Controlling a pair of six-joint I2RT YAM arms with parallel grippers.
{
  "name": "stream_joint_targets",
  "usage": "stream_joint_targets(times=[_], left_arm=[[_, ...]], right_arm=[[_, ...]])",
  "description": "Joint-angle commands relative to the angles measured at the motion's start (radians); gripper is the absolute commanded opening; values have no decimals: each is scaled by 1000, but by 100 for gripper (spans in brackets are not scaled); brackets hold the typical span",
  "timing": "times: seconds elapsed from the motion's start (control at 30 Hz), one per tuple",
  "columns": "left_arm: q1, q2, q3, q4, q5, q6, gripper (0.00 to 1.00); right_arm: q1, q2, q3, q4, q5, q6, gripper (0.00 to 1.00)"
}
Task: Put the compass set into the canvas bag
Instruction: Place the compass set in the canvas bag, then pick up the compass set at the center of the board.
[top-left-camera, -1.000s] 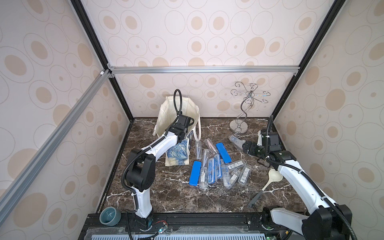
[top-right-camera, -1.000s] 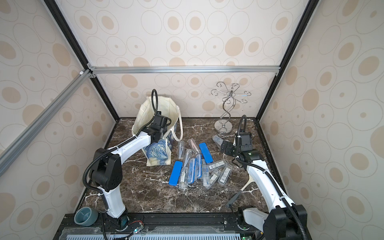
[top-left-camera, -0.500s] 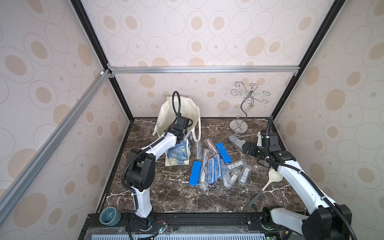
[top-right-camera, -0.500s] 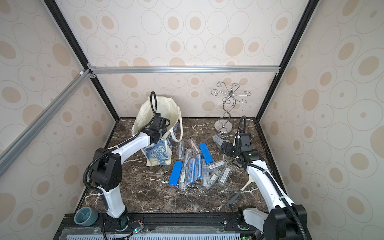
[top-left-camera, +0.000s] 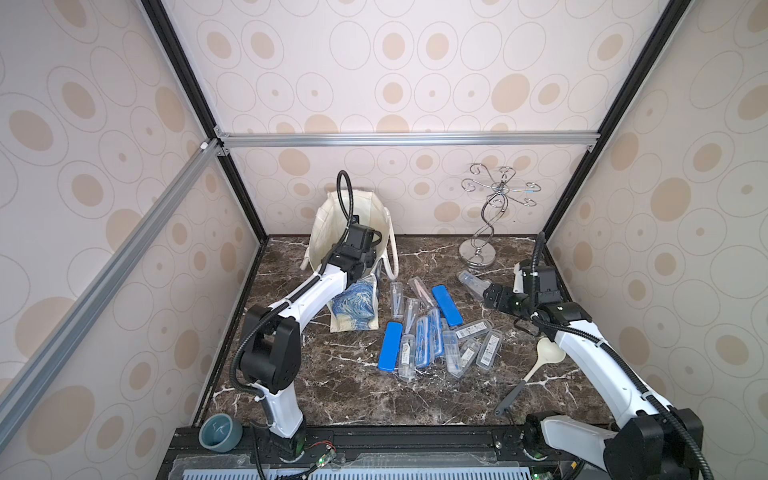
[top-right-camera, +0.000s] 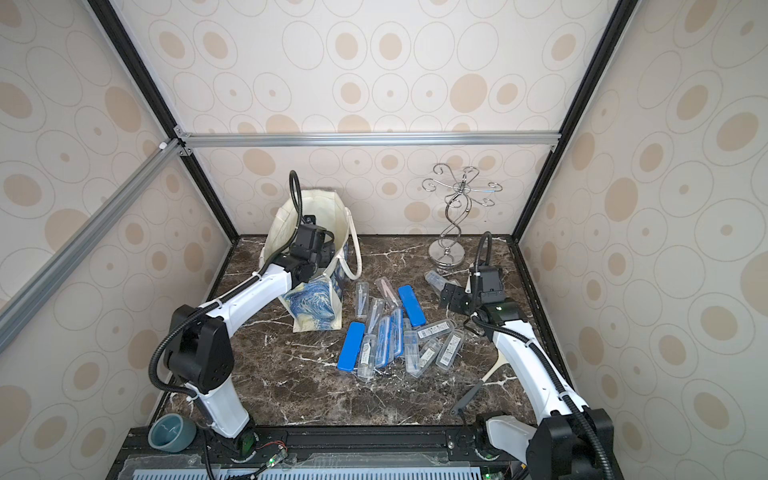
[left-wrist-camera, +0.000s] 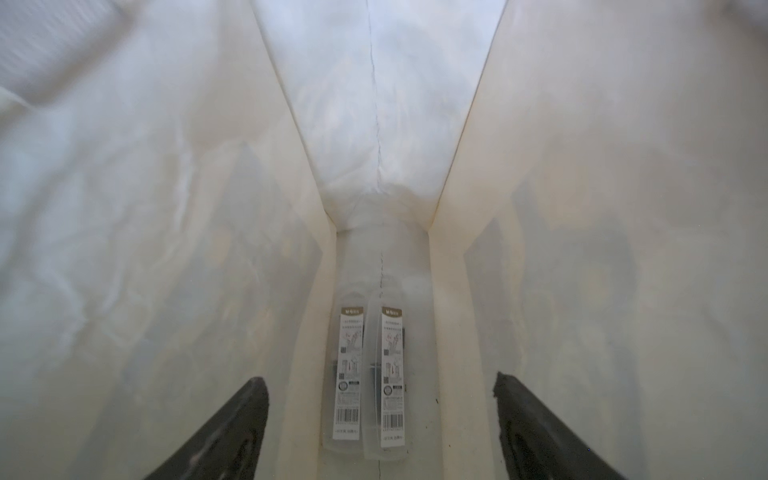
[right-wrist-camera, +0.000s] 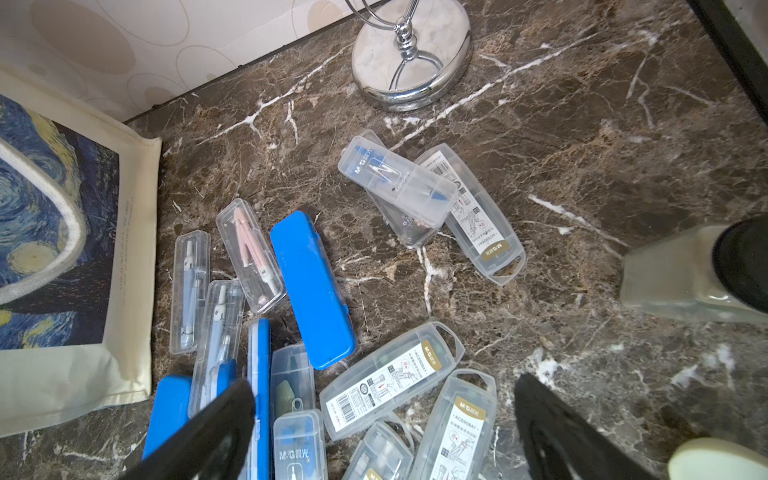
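The canvas bag (top-left-camera: 357, 307) stands at the back left, its blue-and-yellow painted face (top-right-camera: 316, 303) toward the table's middle. My left arm's wrist (top-left-camera: 358, 245) reaches down into its mouth. Inside, my left gripper (left-wrist-camera: 379, 378) is open, fingers wide apart against the cream walls (left-wrist-camera: 166, 208). Two clear compass set cases (left-wrist-camera: 349, 370) lie side by side on the bag's floor below it, free of the fingers. My right gripper (right-wrist-camera: 384, 380) hangs open over a loose pile of clear and blue compass set cases (top-left-camera: 432, 332) on the marble, holding nothing.
A chrome wire stand (top-left-camera: 478, 253) rises at the back right, with three more clear cases (right-wrist-camera: 399, 183) stacked near its base. A white spoon with a grey handle (top-left-camera: 548, 353) lies under the right arm. A clear black-capped bottle (right-wrist-camera: 685, 274) sits by the right gripper. A grey-blue bowl (top-left-camera: 220, 432) rests front left.
My left gripper has gone from shut to open inside the bag. Both arms stand almost where they were; the pile on the table has not moved.
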Motion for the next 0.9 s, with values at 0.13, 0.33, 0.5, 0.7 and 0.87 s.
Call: stream_joint_targets(times=[0.13, 0.33, 0.5, 0.7, 0.87], left_arm=[[7, -165, -11, 96, 79, 57, 100], [-2, -341, -113, 174, 164, 79, 100], [-33, -466, -198, 208, 289, 69, 100], [-181, -503, -243, 206, 337, 98, 100], [-332, -471, -284, 251, 303, 100, 100]], right_arm=[[-1, 22, 0, -14, -24, -12, 99], [-1, 58, 12, -50, -42, -34, 99], [-1, 104, 34, -106, -61, -51, 99], [0, 142, 48, -178, -34, -54, 95], [0, 154, 32, -218, -39, -40, 91]])
